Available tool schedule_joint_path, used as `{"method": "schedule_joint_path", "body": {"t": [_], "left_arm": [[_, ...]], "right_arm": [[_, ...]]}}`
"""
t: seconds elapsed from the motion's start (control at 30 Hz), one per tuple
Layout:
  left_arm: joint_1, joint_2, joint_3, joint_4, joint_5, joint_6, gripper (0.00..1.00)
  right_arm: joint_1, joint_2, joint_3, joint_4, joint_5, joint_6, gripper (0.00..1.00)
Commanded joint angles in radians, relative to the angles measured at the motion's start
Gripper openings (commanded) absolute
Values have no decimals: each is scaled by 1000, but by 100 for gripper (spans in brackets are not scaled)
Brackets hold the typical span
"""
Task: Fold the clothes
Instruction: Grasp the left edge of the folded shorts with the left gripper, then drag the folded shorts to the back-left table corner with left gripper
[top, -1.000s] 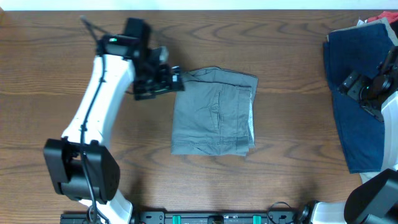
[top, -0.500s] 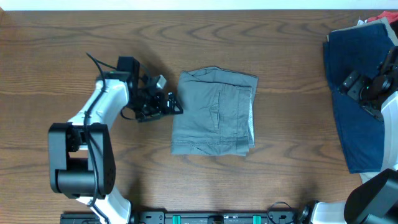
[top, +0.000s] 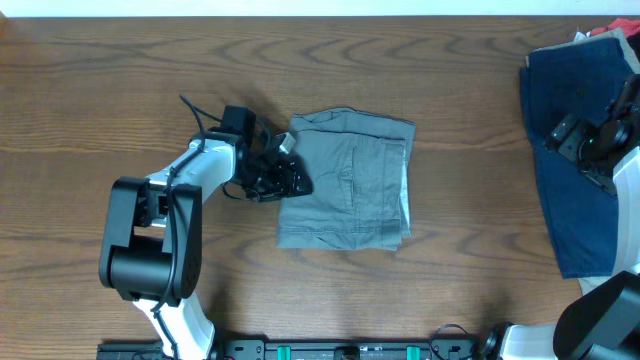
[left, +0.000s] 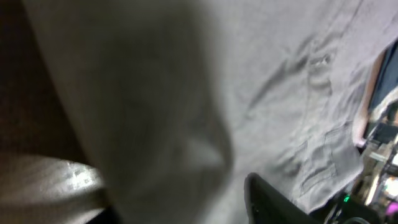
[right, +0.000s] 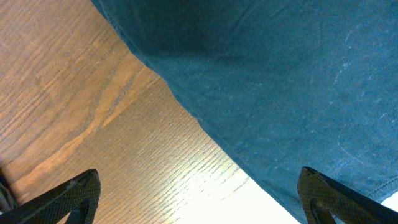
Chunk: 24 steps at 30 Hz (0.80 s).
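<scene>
The grey-khaki shorts (top: 345, 180) lie folded in a rough square at the table's middle, pocket stitching up. My left gripper (top: 292, 178) sits low at their left edge. In the left wrist view the shorts (left: 280, 93) fill most of the picture. A thick fold of them bulges between the half-closed jaws of the left gripper (left: 193, 205); only one dark finger (left: 270, 202) shows. A dark navy garment (top: 570, 200) lies spread at the right edge. My right gripper (top: 590, 150) hovers over it, and in its wrist view the right gripper (right: 199, 199) stands wide open above the navy garment's (right: 280, 81) hem.
Brown wooden table (top: 450, 280). A bit of red cloth (top: 610, 30) peeks out at the far right corner behind the navy garment. The arm bases stand at the near edge, left and right.
My left arm has swung down and right from the far left of the shorts to their left edge, and its jaws have closed in on the cloth. The right arm has not moved.
</scene>
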<state>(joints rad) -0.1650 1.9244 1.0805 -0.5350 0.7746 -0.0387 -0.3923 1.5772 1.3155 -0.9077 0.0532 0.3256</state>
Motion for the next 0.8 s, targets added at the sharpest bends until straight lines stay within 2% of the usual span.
{"method": "schedule_joint_path", "body": {"t": [0.0,0.1,0.17,0.37,0.5,0.77], "left_arm": [[2,13,-3,14,-14,-6,29],[21,13,-3,22,-107,-91,13],[47,13,-2,22,-145,-130,7],[209,10,-1,22,-147,-133,6],[377,10,-1,25,-148,-160,6],[800,10,-1,47,-147,-354,6]], "right_arm": [[-11,0,11,-1,6,-1,99],[-11,0,11,-1,6,-1,99],[-11,0,11,-1,6,-1,99],[-11,0,11,-1,6,-1,99],[-11,0,11,-1,6,-1,99],[-11,0,11,-1,6,-1,99]]}}
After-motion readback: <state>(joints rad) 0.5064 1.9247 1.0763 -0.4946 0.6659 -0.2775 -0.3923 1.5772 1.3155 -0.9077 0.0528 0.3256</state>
